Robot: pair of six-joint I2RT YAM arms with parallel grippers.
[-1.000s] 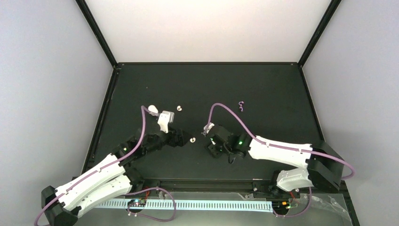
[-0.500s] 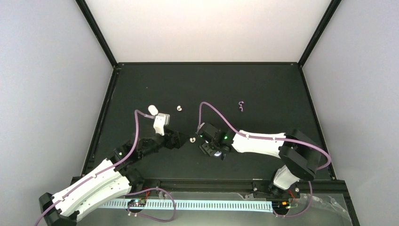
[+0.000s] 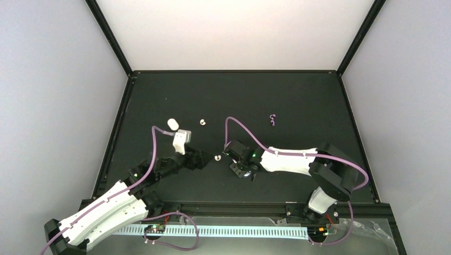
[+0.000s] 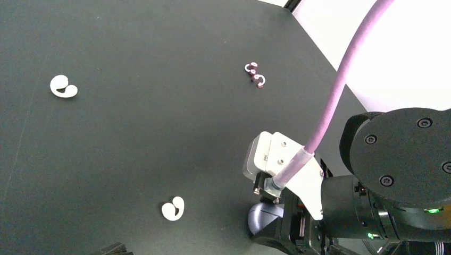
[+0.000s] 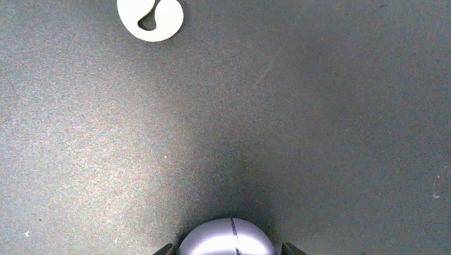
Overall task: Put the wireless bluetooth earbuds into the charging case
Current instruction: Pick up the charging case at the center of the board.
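Note:
A lilac-grey charging case [image 5: 227, 240] sits closed between my right gripper's [image 5: 227, 248] two fingertips, which stand tight against its sides, low over the black table; the left wrist view shows the charging case [image 4: 264, 218] under that gripper. One white earbud [image 3: 217, 158] lies between the two grippers, seen as the white earbud [image 5: 150, 16] and the white earbud [image 4: 173, 209]. A second white earbud [image 3: 202, 121] lies farther back. Two lilac earbuds [image 3: 272, 119] lie together at the back right. My left gripper [image 3: 203, 159] is open and holds nothing, just left of the near white earbud.
A white oval object [image 3: 172, 124] lies on the table [image 3: 298, 95] behind my left wrist. Black frame rails [image 3: 234, 71] edge the table, with pale walls beyond. The right arm's lilac cable [image 4: 340, 79] arcs over the middle.
My right gripper has swung left and nearer, toward the near white earbud, and its fingers have come in around the case. My left wrist has pulled back slightly.

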